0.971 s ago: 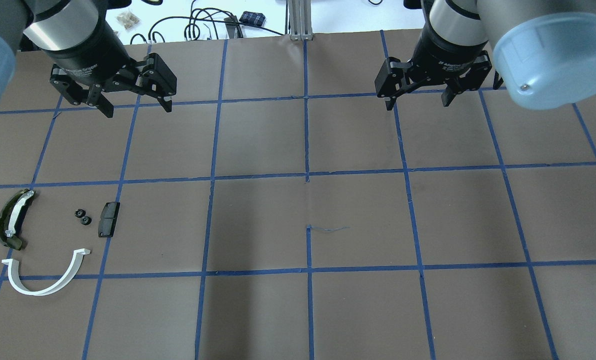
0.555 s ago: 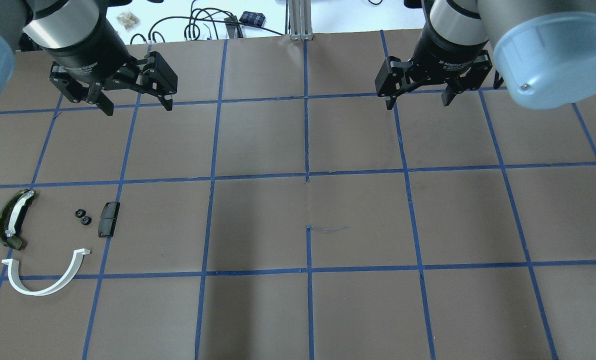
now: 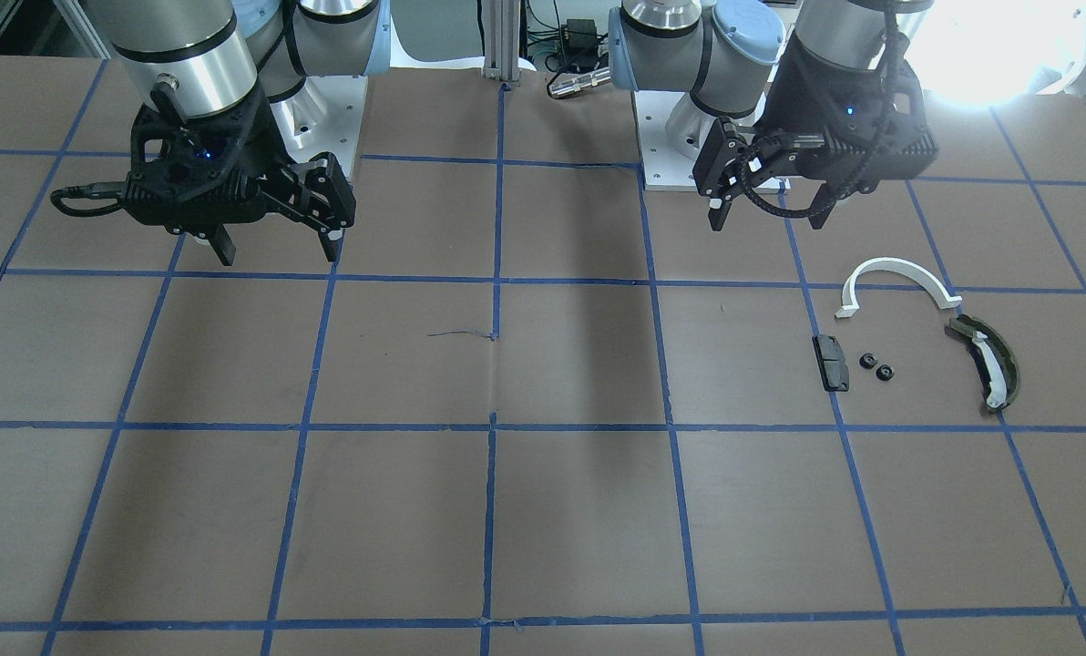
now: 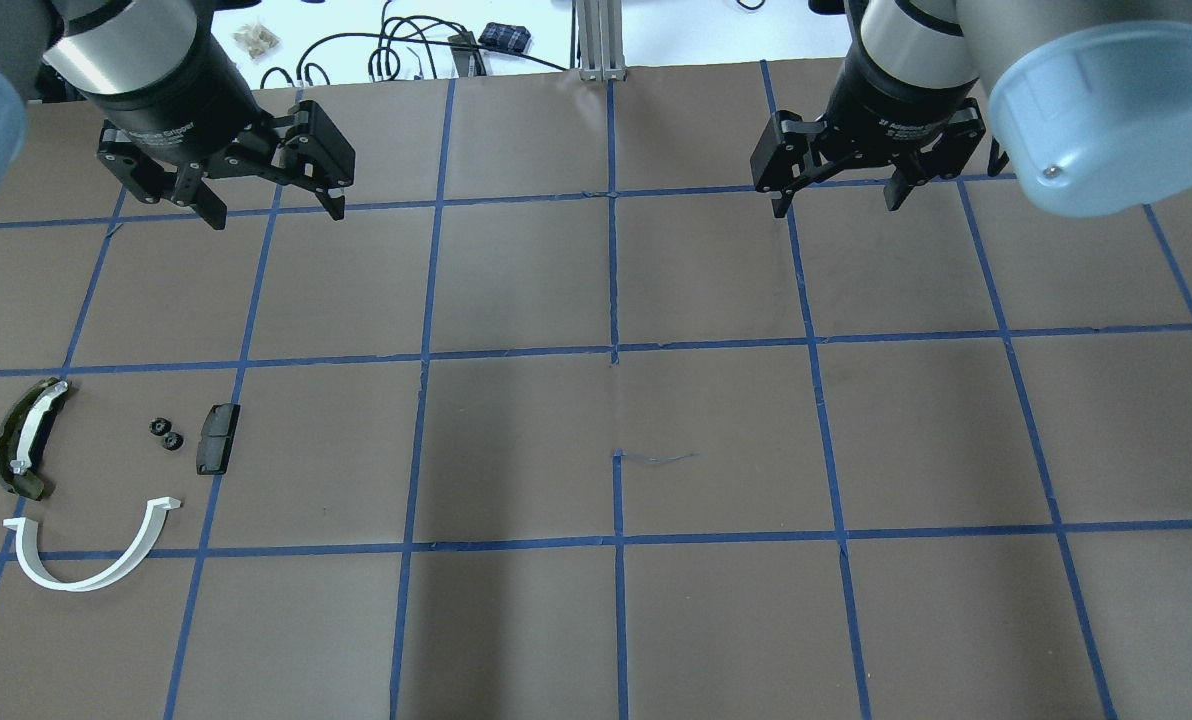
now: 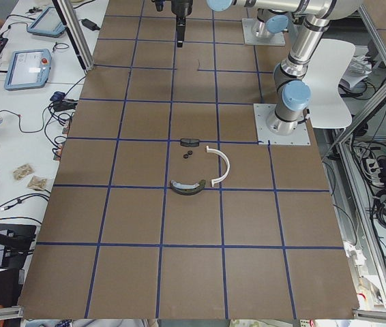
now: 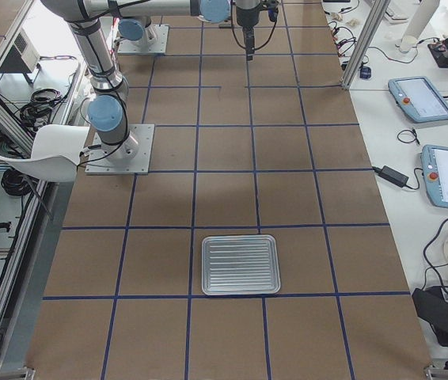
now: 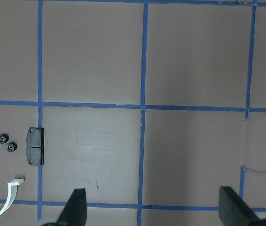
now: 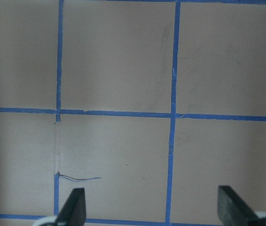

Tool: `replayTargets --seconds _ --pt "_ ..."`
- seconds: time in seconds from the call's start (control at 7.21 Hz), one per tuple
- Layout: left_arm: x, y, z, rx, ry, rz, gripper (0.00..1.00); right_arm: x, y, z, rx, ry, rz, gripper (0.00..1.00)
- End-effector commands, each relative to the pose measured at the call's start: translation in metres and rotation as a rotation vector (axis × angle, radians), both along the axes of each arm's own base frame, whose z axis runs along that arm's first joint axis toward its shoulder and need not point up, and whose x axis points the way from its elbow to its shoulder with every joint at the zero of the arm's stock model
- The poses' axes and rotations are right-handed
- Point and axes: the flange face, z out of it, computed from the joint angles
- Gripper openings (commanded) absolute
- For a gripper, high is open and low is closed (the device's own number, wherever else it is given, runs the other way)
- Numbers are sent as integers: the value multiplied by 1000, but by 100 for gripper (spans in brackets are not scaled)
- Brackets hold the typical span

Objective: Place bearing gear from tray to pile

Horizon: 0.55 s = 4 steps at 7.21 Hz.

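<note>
The pile lies at the left of the overhead view: a white half-ring (image 4: 91, 555), a dark olive curved piece (image 4: 24, 437), a black block (image 4: 217, 438) and two small black bearing gears (image 4: 166, 433). The gears also show in the left wrist view (image 7: 7, 142) and in the front view (image 3: 875, 365). The ribbed metal tray (image 6: 240, 264) shows in the exterior right view with nothing on it. My left gripper (image 4: 274, 212) is open and empty, high above the table, far from the pile. My right gripper (image 4: 836, 205) is open and empty.
The table is brown paper with a blue tape grid (image 4: 614, 355). Cables and small items lie past the far edge (image 4: 406, 50). Tablets and cables sit on the side bench (image 6: 438, 134). The arm bases stand on plates (image 3: 689, 137).
My left gripper has not moved in the overhead view. The right gripper and the pile have not moved.
</note>
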Motion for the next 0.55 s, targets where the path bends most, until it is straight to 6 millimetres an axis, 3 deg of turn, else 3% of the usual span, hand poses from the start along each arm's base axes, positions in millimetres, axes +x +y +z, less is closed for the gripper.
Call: replayTargets --seconds 0.0,0.42 --pt "0 -1 -2 2 1 0 100 1 0 0 -1 0 1 100" --pt "0 0 1 -4 1 0 100 1 1 0 -1 -2 -1 100"
